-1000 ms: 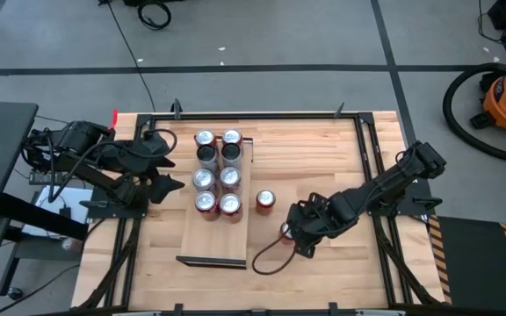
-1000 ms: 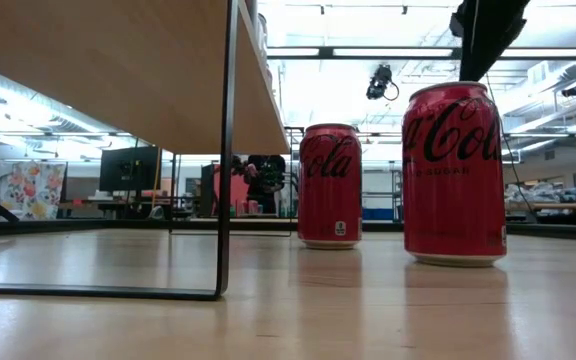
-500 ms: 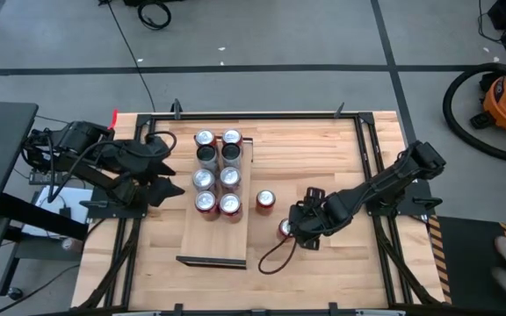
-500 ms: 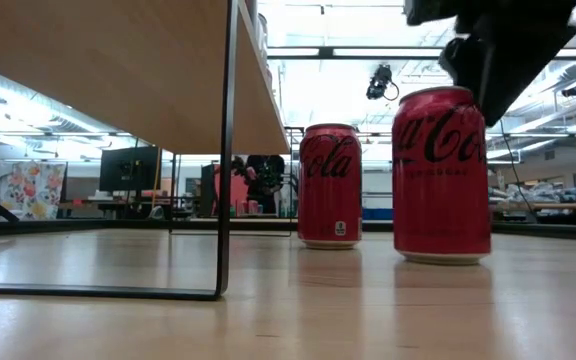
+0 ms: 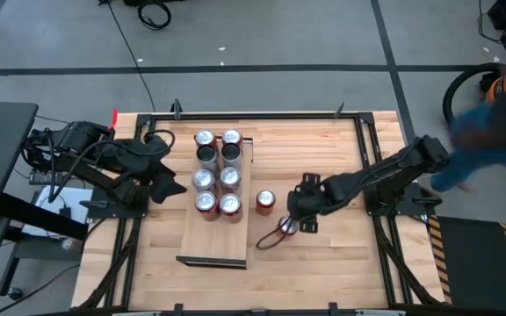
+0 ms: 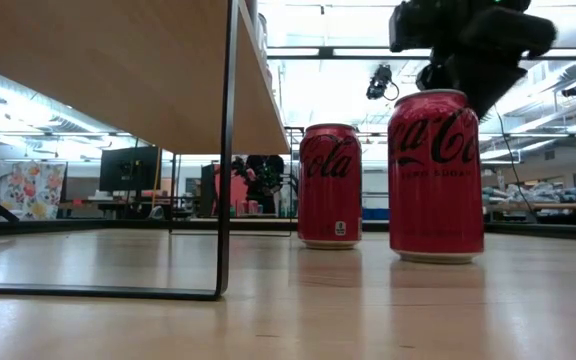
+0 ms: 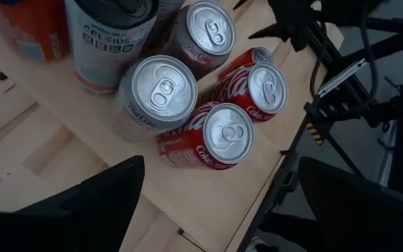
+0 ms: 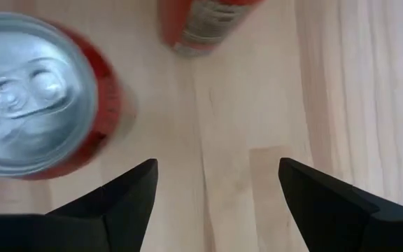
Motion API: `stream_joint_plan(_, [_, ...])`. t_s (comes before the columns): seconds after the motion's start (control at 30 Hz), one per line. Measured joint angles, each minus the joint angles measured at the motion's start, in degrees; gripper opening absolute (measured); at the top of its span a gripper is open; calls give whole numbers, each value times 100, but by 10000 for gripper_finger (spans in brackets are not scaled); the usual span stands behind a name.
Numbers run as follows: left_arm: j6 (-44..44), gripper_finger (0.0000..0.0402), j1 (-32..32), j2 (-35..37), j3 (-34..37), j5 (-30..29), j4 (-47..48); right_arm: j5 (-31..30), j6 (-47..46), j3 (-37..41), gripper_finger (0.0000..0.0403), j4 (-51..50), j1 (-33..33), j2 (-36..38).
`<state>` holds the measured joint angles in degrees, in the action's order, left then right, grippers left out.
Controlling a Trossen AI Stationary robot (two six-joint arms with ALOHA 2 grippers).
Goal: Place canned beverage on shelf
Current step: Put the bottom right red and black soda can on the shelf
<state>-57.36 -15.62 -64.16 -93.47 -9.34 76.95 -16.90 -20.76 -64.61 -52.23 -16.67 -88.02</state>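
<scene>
The shelf (image 5: 213, 224) is a pale board on a thin dark frame (image 6: 228, 150). Several cans stand on its far half (image 5: 218, 171). Two red Coca-Cola cans stand upright on the tabletop to its right, one near the shelf (image 5: 265, 202) (image 6: 329, 187) and one closer to the near edge (image 5: 286, 226) (image 6: 436, 175). My right gripper (image 5: 301, 213) (image 8: 215, 189) is open and empty, just above and beside that second can (image 8: 33, 98), which lies off one finger's outer side. My left gripper (image 5: 161, 171) (image 7: 215, 203) is open and empty, left of the shelf's cans.
A dark cable loop (image 5: 266, 241) hangs from my right gripper by the second can. A black frame (image 5: 367, 158) runs around the tabletop. A person's blurred blue sleeve (image 5: 490, 132) shows beyond the table's right edge. Bare wood lies on the shelf's near half and at the table's right.
My right gripper has gone toward the table's far edge, from the near side of the second red can to just above and beside it. That can has slid a little toward the table's left and turned about, staying upright. A person's arm has come in at the right.
</scene>
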Motion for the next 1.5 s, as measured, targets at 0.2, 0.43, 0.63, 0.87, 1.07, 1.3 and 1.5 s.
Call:
stream_joint_plan(0.2, [-94, 389, 2, 0, 0, -1, -2, 396, 277, 119, 306, 209, 292, 496])
stream_joint_plan(0.43, [-149, 389, 2, 0, 0, -2, -2, 1178, 283, 31, 306, 369, -40, 550])
stream_joint_plan(0.63, [-158, 389, 2, 0, 0, -2, -4, 1213, 209, 31, 306, 464, -392, 208])
stream_joint_plan(0.87, [-196, 389, 2, 0, 0, -4, -4, 984, 299, 109, 306, 828, -276, -98])
stream_joint_plan(1.07, [-206, 389, 0, 0, 0, -4, -5, 5, 709, 551, 306, 1025, 227, -62])
stream_joint_plan(1.3, [-215, 389, 2, 0, 0, -41, -4, 268, 1094, 668, 306, 1589, 460, 21])
stream_joint_plan(1.5, [-264, 389, 2, 0, 0, 39, -4, 149, 589, 667, 306, 1737, 136, 442])
